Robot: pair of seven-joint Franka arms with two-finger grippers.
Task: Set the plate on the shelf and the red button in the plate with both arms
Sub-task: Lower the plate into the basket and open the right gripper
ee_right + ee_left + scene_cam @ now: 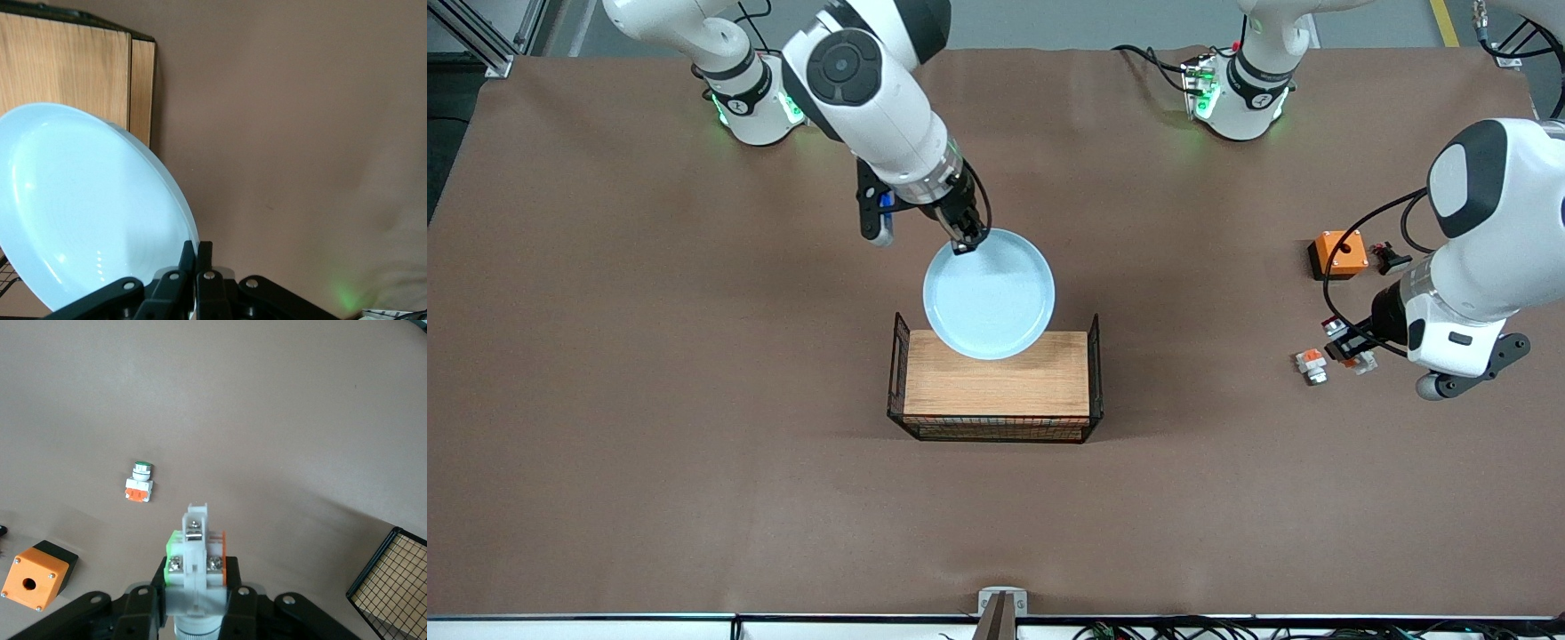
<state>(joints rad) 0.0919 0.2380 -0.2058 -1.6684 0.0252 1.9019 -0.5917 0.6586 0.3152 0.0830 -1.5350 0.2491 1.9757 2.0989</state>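
The pale blue plate hangs tilted over the wooden tray's edge that lies farther from the front camera. My right gripper is shut on the plate's rim; the right wrist view shows its jaws pinching the rim of the plate above the tray. My left gripper is at the left arm's end of the table, shut on the red button, an elongated white-grey switch piece with green and orange sides, which stands out between its fingers.
A shorter white block with an orange-red part lies on the table beside my left gripper, also in the left wrist view. An orange box with a hole and a small black part lie farther from the front camera. The tray has black wire ends.
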